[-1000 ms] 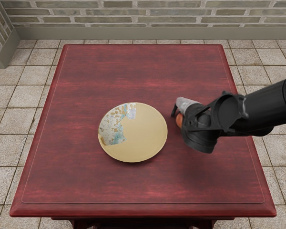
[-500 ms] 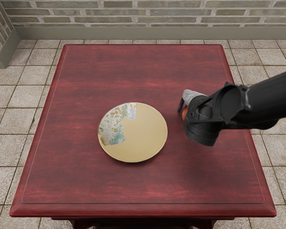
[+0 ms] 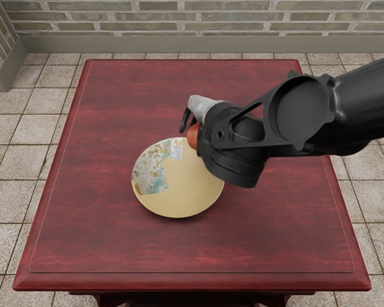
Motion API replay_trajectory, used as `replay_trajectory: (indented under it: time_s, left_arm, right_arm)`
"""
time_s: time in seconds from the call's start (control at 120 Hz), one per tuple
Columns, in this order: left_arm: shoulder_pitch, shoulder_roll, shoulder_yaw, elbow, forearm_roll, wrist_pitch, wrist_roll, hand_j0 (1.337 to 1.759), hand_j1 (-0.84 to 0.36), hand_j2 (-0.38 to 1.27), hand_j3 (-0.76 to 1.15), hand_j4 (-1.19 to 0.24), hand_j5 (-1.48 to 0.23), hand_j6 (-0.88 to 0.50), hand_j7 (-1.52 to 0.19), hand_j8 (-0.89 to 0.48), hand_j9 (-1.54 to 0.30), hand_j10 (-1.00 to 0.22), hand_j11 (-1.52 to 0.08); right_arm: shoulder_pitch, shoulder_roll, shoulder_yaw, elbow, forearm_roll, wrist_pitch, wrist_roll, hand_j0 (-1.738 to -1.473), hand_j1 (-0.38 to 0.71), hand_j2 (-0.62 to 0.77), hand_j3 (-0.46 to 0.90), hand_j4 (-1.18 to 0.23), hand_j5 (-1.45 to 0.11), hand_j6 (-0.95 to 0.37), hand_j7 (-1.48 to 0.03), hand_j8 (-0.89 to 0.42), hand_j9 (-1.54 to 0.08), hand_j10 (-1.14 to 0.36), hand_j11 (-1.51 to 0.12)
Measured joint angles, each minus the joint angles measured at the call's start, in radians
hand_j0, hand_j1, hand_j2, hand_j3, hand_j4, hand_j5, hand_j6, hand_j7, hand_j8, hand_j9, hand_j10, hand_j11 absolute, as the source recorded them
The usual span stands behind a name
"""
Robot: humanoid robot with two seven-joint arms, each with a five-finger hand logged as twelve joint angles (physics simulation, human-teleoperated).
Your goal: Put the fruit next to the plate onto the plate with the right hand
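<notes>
A yellow plate (image 3: 173, 182) with a mottled blue and brown patch on its left side lies in the middle of the red wooden table (image 3: 115, 102). My right hand (image 3: 196, 125) hovers over the plate's upper right rim, lifted off the table. Its fingers are curled around an orange-red fruit (image 3: 193, 135), of which only a small part shows beside the black wrist. The thick black right forearm (image 3: 320, 115) reaches in from the right edge and hides the plate's right rim. The left arm does not show.
The table's raised border (image 3: 192, 275) runs along the front edge. Tiled floor surrounds the table, and a brick wall (image 3: 192, 13) stands behind it.
My right hand has lifted the fruit from the table at the plate's right and carried it leftwards and up, from beside the plate to above its upper right rim.
</notes>
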State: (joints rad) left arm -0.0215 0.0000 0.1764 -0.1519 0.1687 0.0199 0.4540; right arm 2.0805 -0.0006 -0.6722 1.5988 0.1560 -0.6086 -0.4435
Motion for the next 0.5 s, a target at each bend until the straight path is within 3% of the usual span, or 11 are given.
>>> replay_trajectory:
  time_s: [0.183,0.5]
  left_arm:
    - [0.000,0.000,0.000,0.000,0.000,0.000,0.000,1.658,0.06,0.05,0.00,-0.24,-0.32,-0.24,-0.32,-0.24,-0.32,-0.24,-0.32]
    - [0.000,0.000,0.000,0.000,0.000,0.000,0.000,1.658,0.06,0.05,0.00,-0.24,-0.32,-0.24,-0.32,-0.24,-0.32,-0.24,-0.32]
  right_arm:
    - [-0.007,0.001,0.017,-0.008,0.013,-0.001,-0.001,-1.653,0.20,0.08,0.00,-0.67,-0.89,-0.51,-0.88,-0.42,-0.91,-0.56,-0.91]
    - [-0.144,0.001,0.079,-0.042,-0.056,-0.001,0.006,-1.651,0.22,0.11,0.00,-0.70,-0.93,-0.48,-0.92,-0.39,-0.95,-0.53,-0.95]
